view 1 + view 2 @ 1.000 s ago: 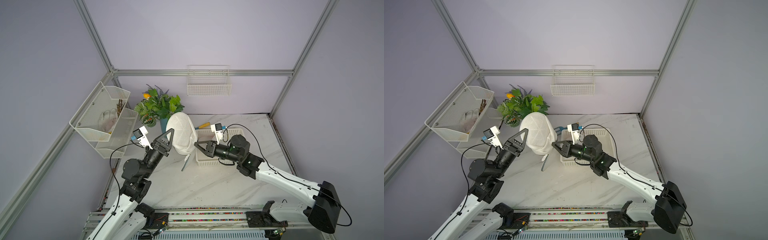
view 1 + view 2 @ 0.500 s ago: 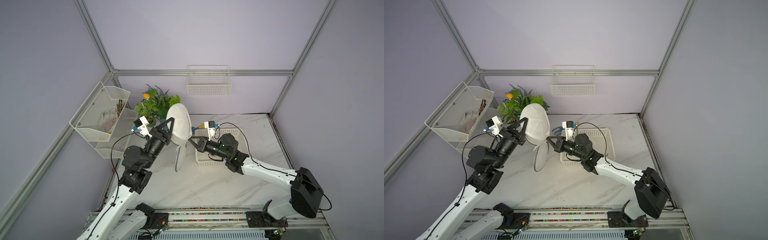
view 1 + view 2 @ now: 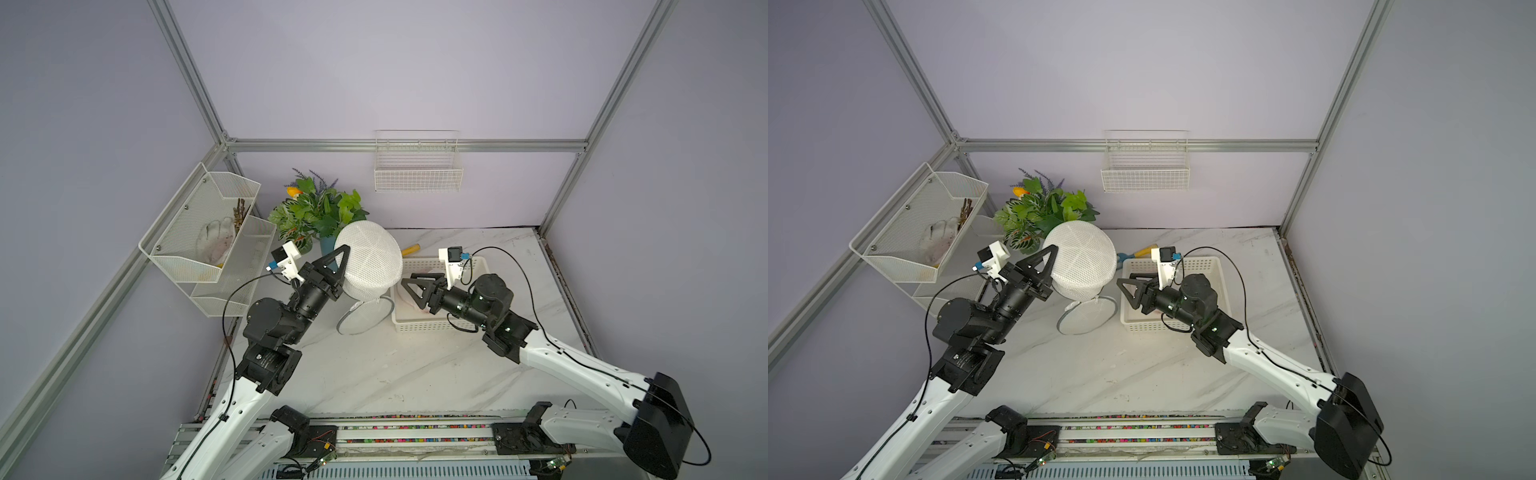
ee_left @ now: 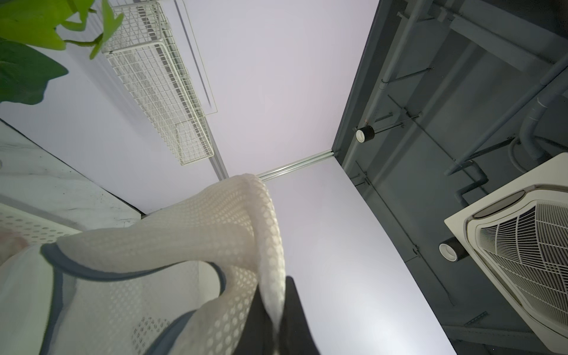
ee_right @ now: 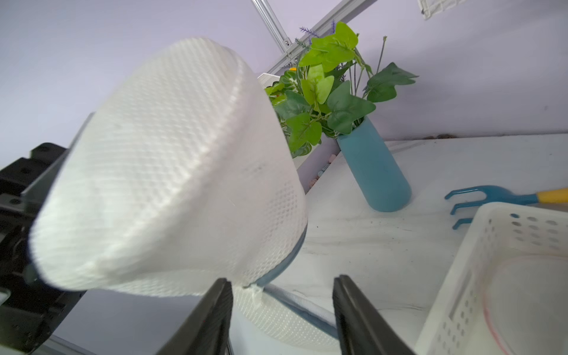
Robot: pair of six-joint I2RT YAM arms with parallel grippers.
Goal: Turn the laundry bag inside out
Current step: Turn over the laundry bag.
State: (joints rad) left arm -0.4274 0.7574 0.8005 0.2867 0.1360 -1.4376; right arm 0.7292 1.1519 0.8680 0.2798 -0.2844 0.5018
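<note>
The laundry bag [image 3: 368,259], a dome at the middle of both top views, hangs pinched in the closed left gripper [image 3: 341,254] (the right gripper [image 5: 282,279] gapes empty just beside its rim), so the turning seems only partway, its dangling flap apparently unturned.

The left gripper [image 3: 343,250], jaws closed, grips the side of the white mesh laundry bag [image 3: 370,257] and holds its domed body above the marble table [image 3: 374,374]. A grey-rimmed round flap [image 3: 365,318] hangs from the bag's underside above the table. The right gripper [image 3: 404,283] points at the bag's lower edge, just beside it, over the white basket [image 3: 419,328]. Behind the 2 arms stand a potted plant [image 3: 320,208] and a wire shelf [image 3: 208,232].
</note>
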